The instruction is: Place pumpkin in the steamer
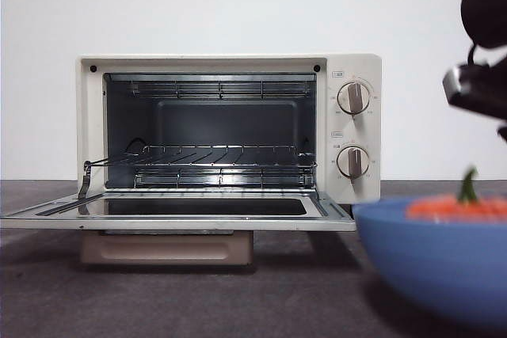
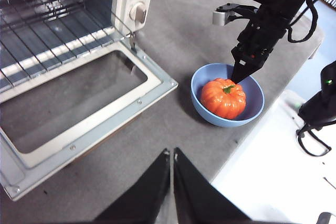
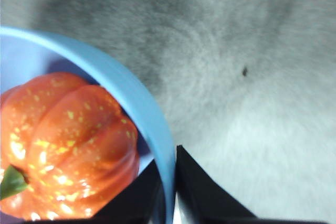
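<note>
The pumpkin (image 2: 223, 98) sat in the blue bowl (image 2: 202, 80) on the grey table (image 2: 173, 30), beside the steamer (image 1: 348, 65), whose door (image 1: 178, 215) lay open with the wire rack (image 1: 214, 152) bare. The right gripper (image 2: 242, 71) hung at the bowl's rim, jaws closed on it. The left gripper (image 2: 172, 156) waited away from the bowl, clenched and empty. The pumpkin looked shiny and hard, so it might slip. It was probably light, though that was hard to tell. The round ribbed sides looked a safer hold than the small green stem (image 2: 229, 88).
</note>
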